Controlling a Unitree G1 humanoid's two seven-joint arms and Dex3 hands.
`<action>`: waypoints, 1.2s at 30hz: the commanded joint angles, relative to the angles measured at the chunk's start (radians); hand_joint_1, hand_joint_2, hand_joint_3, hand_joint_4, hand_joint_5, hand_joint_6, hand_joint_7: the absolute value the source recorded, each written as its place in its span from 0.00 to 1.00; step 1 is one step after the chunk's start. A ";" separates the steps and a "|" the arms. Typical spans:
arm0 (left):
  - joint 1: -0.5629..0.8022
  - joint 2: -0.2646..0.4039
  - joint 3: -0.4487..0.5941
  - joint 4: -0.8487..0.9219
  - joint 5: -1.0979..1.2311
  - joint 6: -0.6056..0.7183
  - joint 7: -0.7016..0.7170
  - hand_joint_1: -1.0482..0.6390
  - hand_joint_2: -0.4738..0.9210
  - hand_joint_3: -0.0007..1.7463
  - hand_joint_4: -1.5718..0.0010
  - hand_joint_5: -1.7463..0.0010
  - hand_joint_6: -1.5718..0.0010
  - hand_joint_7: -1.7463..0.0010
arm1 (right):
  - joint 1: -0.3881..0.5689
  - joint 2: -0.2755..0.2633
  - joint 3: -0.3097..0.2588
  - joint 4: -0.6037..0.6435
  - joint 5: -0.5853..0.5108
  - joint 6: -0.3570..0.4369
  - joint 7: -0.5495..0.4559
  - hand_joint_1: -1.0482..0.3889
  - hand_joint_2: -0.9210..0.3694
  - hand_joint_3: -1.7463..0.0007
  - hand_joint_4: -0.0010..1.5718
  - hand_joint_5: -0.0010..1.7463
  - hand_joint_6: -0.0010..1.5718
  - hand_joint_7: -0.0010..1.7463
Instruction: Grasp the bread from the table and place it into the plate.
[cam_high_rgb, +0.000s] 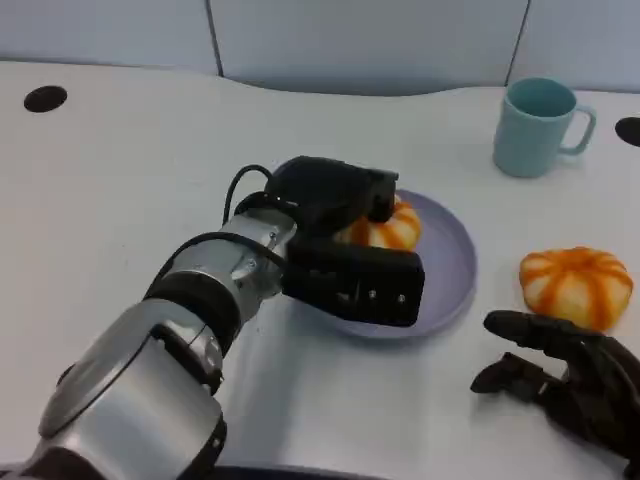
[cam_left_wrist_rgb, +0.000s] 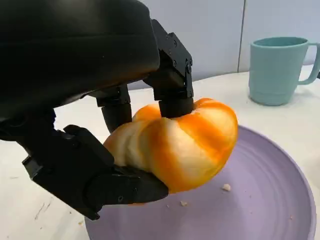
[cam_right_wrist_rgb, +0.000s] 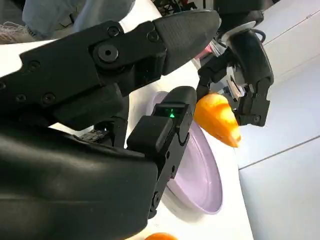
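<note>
The step in hand was the placing: the left hand (cam_high_rgb: 345, 235) held the bread (cam_left_wrist_rgb: 175, 145) over the plate (cam_left_wrist_rgb: 270, 200), so what remained, by my judgement, was to lower it until it met the plate's floor and then spread the fingers (cam_left_wrist_rgb: 172, 85) to let go without dragging it back out.

That hand was clamped on the bread, fingers pressing its upper side and the thumb under its lower edge, with the bread seemingly just clear of the purple surface below it. A few crumbs (cam_left_wrist_rgb: 226, 187) lay on the plate beneath the hand.

The right hand (cam_high_rgb: 570, 375) hovered above the table beside the plate, loosely spread and holding nothing. Just beyond its fingertips lay a second bread (cam_high_rgb: 576, 285), untouched. Farther off, past both hands, stood a teal mug (cam_high_rgb: 540, 125).
</note>
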 joint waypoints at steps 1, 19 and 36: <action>-0.020 -0.002 0.015 0.001 -0.017 -0.002 -0.041 0.45 0.86 0.33 0.54 0.13 0.53 0.40 | 0.026 0.002 0.000 0.000 -0.003 0.015 -0.011 0.44 0.00 0.94 0.32 0.65 0.60 0.00; -0.031 0.008 -0.002 -0.002 0.001 -0.017 -0.154 0.24 1.00 0.12 0.98 0.73 0.79 1.00 | 0.028 0.009 0.001 -0.001 -0.002 0.001 -0.013 0.45 0.00 0.94 0.34 0.66 0.61 0.00; -0.032 0.037 0.093 -0.014 -0.100 -0.039 -0.300 0.09 1.00 0.17 1.00 0.89 0.90 1.00 | 0.020 0.001 -0.002 0.007 -0.002 0.011 -0.017 0.45 0.00 0.94 0.33 0.66 0.60 0.00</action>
